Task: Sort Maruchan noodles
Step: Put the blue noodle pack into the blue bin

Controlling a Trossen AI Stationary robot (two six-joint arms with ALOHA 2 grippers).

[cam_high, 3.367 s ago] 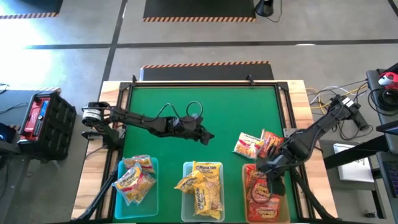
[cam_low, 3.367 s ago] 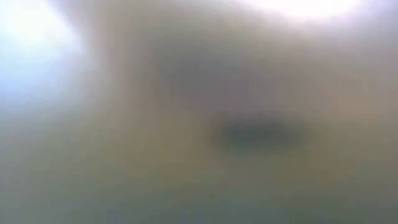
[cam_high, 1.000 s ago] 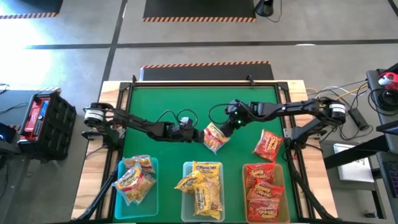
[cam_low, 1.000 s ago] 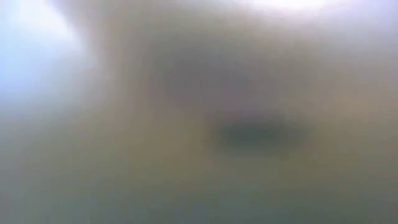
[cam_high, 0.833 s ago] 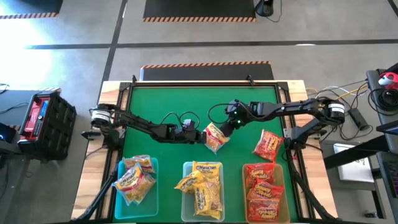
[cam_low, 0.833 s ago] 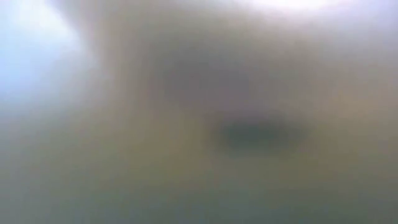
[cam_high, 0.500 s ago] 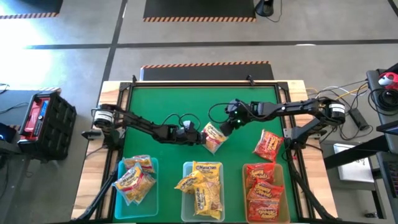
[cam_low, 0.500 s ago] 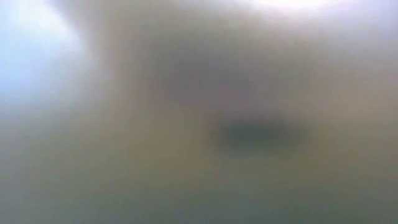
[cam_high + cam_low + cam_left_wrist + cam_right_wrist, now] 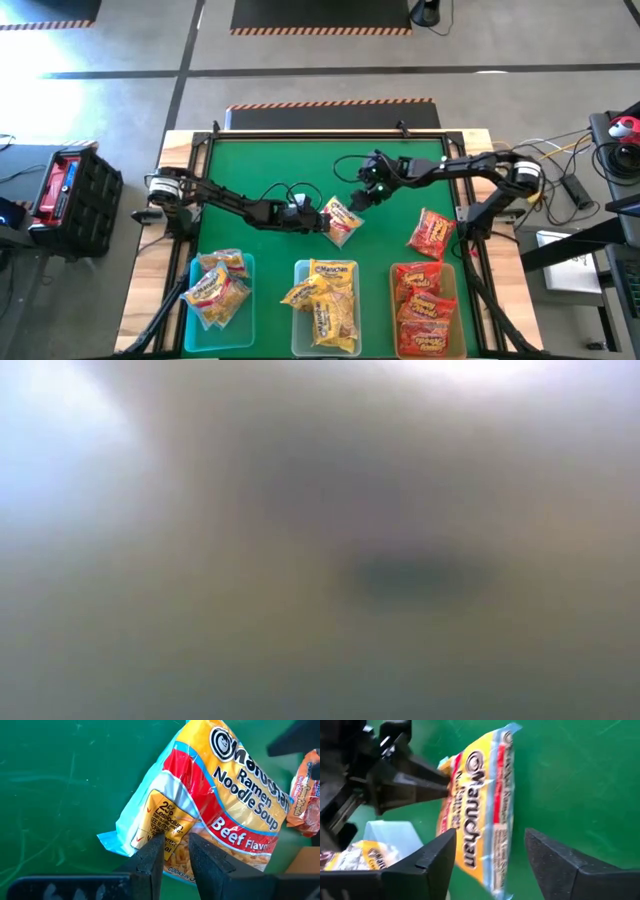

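We judge the sort to be nearly finished: three translucent bins along the near edge of the green table mat [image 9: 250, 160] already hold packets, the left bin [image 9: 190, 300] with orange-yellow ones, the middle bin [image 9: 297, 310] with yellow ones and the right bin [image 9: 458, 300] with red ones. Two Maruchan packets are still outside them. One is the yellow beef-flavor packet [image 9: 342, 221], which our left gripper [image 9: 322, 224] has not gripped, its two fingers [image 9: 150, 857] a little apart over the crinkly edge, as the left wrist view shows plainly. It lies near the middle of the mat, beyond the middle bin. Our right gripper [image 9: 360, 200] sits just beside that packet on its far side, jaws spread wide and clear of the wrapper, with the packet showing between its fingers [image 9: 427, 857] but untouched in the right wrist view. The other loose packet is a red one [image 9: 432, 232], lying flat on the mat just beyond the right bin. So what remains, as we read it, is to carry the beef packet into the bin it matches, most likely the left one, and then to put the red packet with the other reds. The low view gives us nothing but blur.
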